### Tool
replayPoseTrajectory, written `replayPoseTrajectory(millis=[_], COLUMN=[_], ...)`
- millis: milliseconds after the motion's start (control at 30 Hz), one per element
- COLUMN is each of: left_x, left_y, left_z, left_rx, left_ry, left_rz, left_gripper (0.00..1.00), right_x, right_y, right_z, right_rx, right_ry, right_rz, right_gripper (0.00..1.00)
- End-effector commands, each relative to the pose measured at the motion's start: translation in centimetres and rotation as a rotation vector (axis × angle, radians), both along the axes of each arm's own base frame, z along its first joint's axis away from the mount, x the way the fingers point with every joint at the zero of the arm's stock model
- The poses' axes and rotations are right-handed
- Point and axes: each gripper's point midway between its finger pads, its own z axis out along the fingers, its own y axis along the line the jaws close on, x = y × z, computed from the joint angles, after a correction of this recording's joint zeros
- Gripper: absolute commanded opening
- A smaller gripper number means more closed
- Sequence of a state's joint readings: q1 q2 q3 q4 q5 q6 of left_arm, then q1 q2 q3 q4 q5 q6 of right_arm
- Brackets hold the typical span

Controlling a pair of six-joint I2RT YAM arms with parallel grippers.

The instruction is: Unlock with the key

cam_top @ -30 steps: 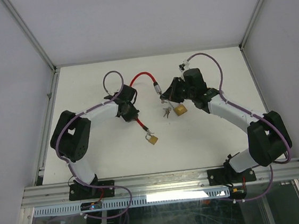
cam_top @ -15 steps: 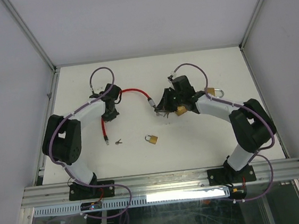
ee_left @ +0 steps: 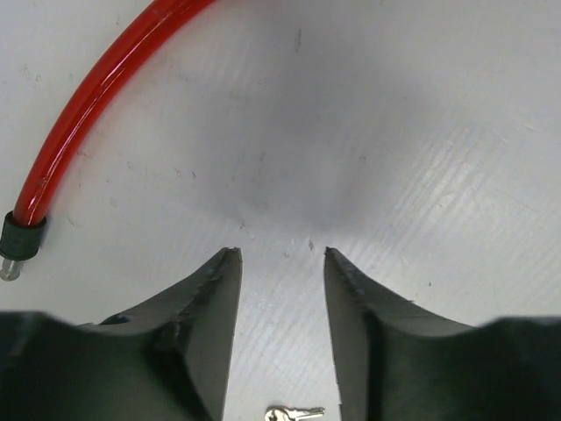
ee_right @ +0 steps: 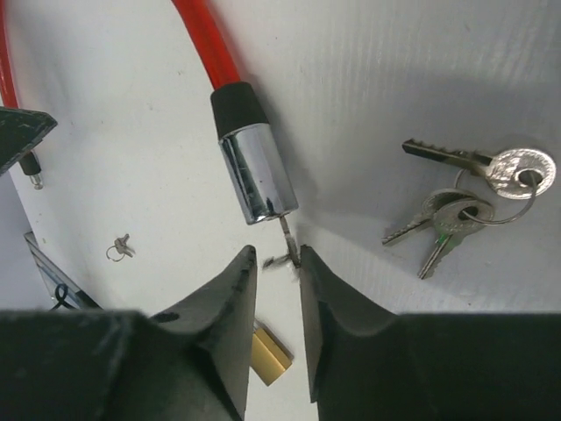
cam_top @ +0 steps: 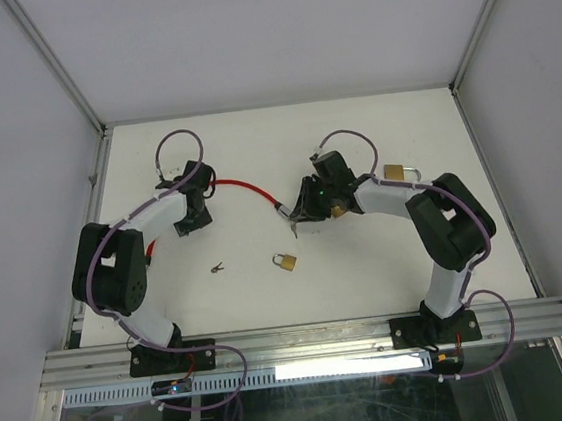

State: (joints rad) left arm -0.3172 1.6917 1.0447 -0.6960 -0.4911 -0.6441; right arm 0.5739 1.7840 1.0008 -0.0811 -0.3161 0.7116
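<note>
A red cable lock (cam_top: 244, 188) lies across the table's middle. Its chrome lock barrel (ee_right: 257, 180) has a small key (ee_right: 285, 235) sticking out of it. My right gripper (cam_top: 299, 212) (ee_right: 278, 256) sits at that key, jaws a narrow gap apart; the key touches the right finger only. My left gripper (cam_top: 195, 217) (ee_left: 280, 254) is open and empty just above the table, next to the cable's black-capped end (ee_left: 17, 244). A loose small key (cam_top: 217, 268) lies nearer the front; it also shows in the left wrist view (ee_left: 294, 412).
A brass padlock (cam_top: 284, 261) lies front of centre, also seen under my right fingers (ee_right: 267, 355). A second padlock (cam_top: 395, 171) lies at the right, and a third brass one (cam_top: 339, 208) sits by my right wrist. A key bunch (ee_right: 473, 193) lies beside the barrel.
My left gripper has moved left, as has the free end of the cable, which now lies flatter on the table. My right gripper has shifted left and down to the barrel's key.
</note>
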Motion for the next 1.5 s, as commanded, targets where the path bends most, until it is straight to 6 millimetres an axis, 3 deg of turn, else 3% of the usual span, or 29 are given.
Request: replayPoseTrajectory(millis=[0,233,433,567,700,833,1067,1467], left_x=[0.9,-1.1,-4.4,-6.6,-8.5,-9.4,-10.1,-10.0], left_y=[-1.5,-3.5,-4.4,-4.8,-4.5,-3.8,-3.1,-2.6], left_z=[3.6,5.5,6.5,6.4,5.3,4.4,3.5,3.8], left_rx=[-0.103,-0.249,-0.37,-0.447,-0.481,-0.504,-0.485,-0.464], left_ry=[-0.121,-0.124,-0.129,-0.128,-0.123,-0.148,-0.148,-0.169], left_rz=[-0.015,-0.045,-0.032,0.015,0.089,0.199,0.242,0.213], left_gripper=[0.49,0.68,0.76,0.8,0.85,0.87,0.88,0.88], right_x=[2.6,1.7,-2.7,-6.0,-7.9,-9.1,-10.0,-9.3], right_y=[0.2,-1.5,-1.4,-1.4,-1.1,0.5,3.3,3.3], right_z=[3.6,5.5,7.0,6.6,5.6,4.5,2.3,-1.5], right_rx=[0.0,-0.131,-0.192,-0.262,-0.368,-0.438,-0.532,-0.669], right_ry=[-0.14,-0.213,-0.261,-0.262,-0.283,-0.311,-0.325,-0.289], right_rz=[0.003,0.094,0.256,0.378,0.495,0.601,0.727,0.721], right_gripper=[0.34,0.55,0.69,0.81,0.87,0.9,0.9,0.78])
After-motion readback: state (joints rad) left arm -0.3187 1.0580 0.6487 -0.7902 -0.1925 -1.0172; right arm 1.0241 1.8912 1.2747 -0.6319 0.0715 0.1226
